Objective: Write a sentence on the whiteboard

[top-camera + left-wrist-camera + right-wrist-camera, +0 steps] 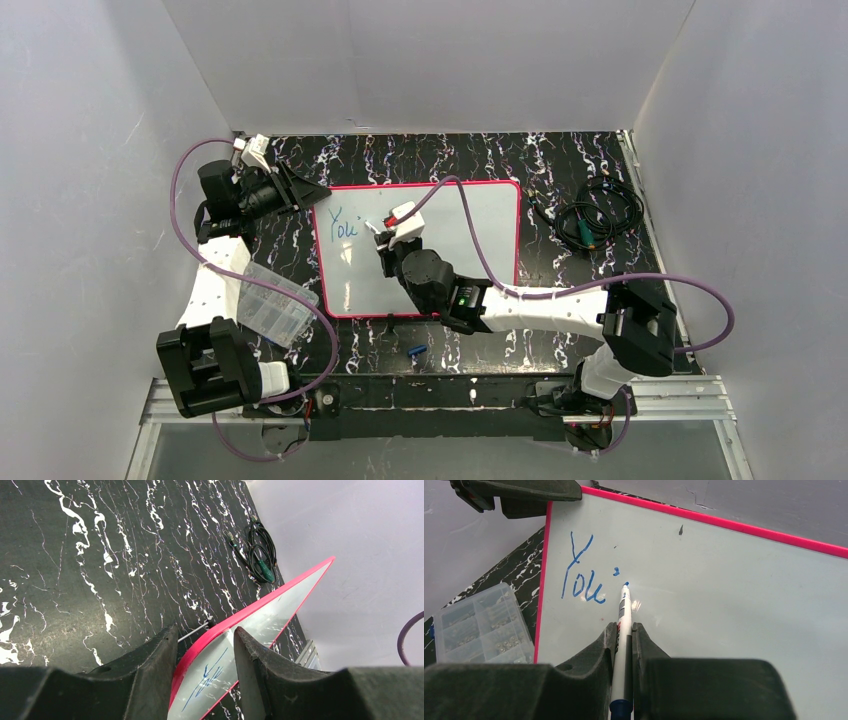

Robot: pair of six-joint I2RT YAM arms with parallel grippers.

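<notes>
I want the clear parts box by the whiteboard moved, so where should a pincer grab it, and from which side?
Probably from straight above, closing on the two long side walls of the box across its narrow width: it lies flat and low, its smooth top offering no edge. Take the end nearer the whiteboard; the left arm crowds the other.

The whiteboard (724,605) is glossy and smooth (pink plastic-looking frame (724,523)), the table (75,555) matt marbled black.
</notes>
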